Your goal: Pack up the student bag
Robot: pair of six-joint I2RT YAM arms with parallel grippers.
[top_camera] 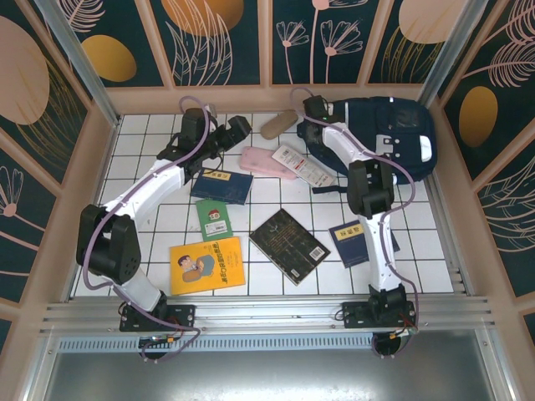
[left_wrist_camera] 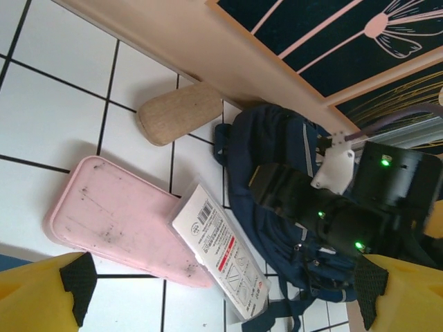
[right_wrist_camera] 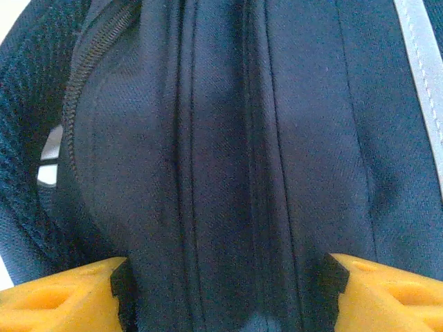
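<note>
**Tiled table (top_camera: pixel 159 150): grip may slip**

Its white surface carries the student bag (top_camera: pixel 393 134) at the far right corner. The right gripper (top_camera: pixel 313 107), jaws wide, stands close over the bag's cloth beside a zipper (right_wrist_camera: pixel 83 76); closing there may pinch only loose fabric. The left gripper (top_camera: pixel 240 125), also wide, holds nothing.

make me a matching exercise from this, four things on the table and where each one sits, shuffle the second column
Things
1. backpack
2. pink case
3. yellow book
4. black book

Places, seen from the top camera
a. near centre
b. far centre, with a white packet overlapping its edge
c. far right
d. near left

Pairs: 1-c, 2-b, 3-d, 4-a
</note>
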